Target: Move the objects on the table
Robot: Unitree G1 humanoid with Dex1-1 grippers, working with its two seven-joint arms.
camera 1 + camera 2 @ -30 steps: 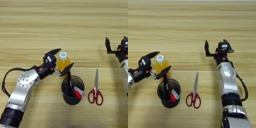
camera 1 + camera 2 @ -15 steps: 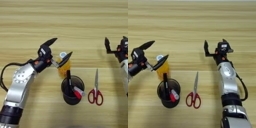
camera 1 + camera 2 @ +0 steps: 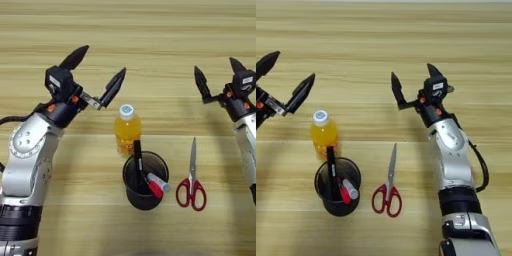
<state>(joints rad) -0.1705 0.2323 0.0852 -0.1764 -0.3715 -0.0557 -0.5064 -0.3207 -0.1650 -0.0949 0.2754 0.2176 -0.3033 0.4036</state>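
**Both grippers spread wide above a wooden table**

The table (image 3: 150, 45) takes up everything I can see, pale planks with the grain running side to side. The left arm reaches in from the lower left edge, and its left gripper (image 3: 97, 70) hangs with the two black fingers splayed far apart, holding nothing. Over at the far right, the right gripper (image 3: 412, 82) is raised on its silver forearm, its fingers also spread wide and empty.

Just below and a little to the right of the left gripper's nearer fingertip stands the bottle (image 3: 127, 130), upright, filled with orange drink and topped with a white cap. It is clear of the fingers, not touching them.

Right in front of the bottle, closer to the robot, sits the black cup (image 3: 145, 181), its rim close against the bottle's base. A pen (image 3: 137, 159) with a dark top leans up inside it, and a marker (image 3: 156, 184) with red on it lies slanted beside that.

Below the right gripper, between cup and right arm, a pair of red-handled scissors (image 3: 389, 184) lies flat, blades pointing away from the robot.
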